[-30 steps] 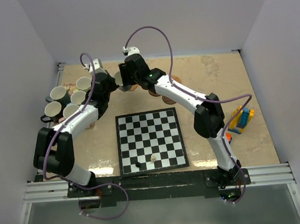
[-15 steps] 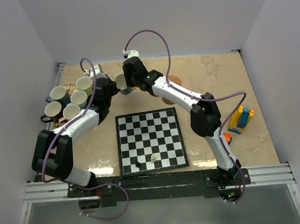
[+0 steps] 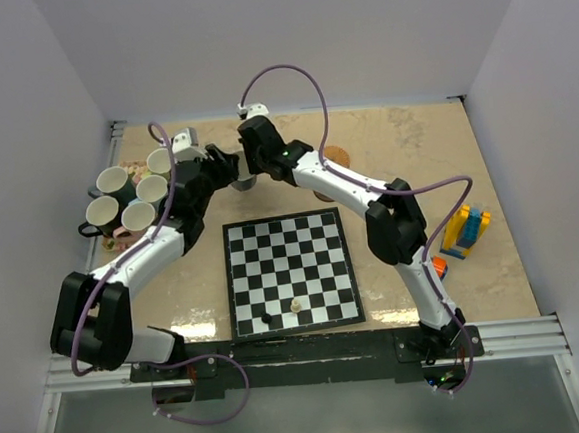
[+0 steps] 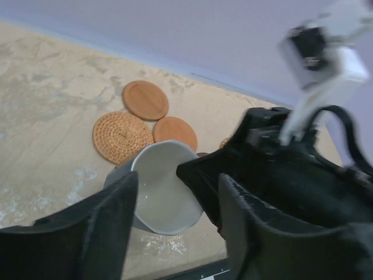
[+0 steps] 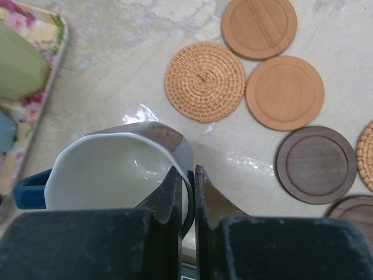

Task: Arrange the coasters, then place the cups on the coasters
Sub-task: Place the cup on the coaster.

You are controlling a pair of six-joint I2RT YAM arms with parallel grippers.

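A white-lined cup (image 5: 116, 166) with a dark blue handle is held in the air just off the chessboard's far edge. My right gripper (image 5: 187, 175) is shut on its wall, one finger inside the rim and one outside. My left gripper (image 4: 178, 224) is open just beside the cup (image 4: 163, 186), its fingers (image 4: 111, 221) apart and off it. In the top view both grippers, left (image 3: 223, 167) and right (image 3: 250, 171), meet over this cup (image 3: 245, 183). Round coasters lie close by: a woven one (image 5: 204, 81), tan wooden ones (image 5: 284, 92) and a dark brown one (image 5: 316, 164). Several other cups (image 3: 137, 216) stand at the far left.
The floral mat (image 5: 35, 35) under the other cups lies left of the held cup. A black-and-white chessboard (image 3: 292, 271) with two small pieces fills the table's middle. Coloured toy blocks (image 3: 466, 231) sit at the right edge. The walls are close behind.
My left gripper has opened and let go of the cup. My right gripper has come down and closed on the cup's rim.
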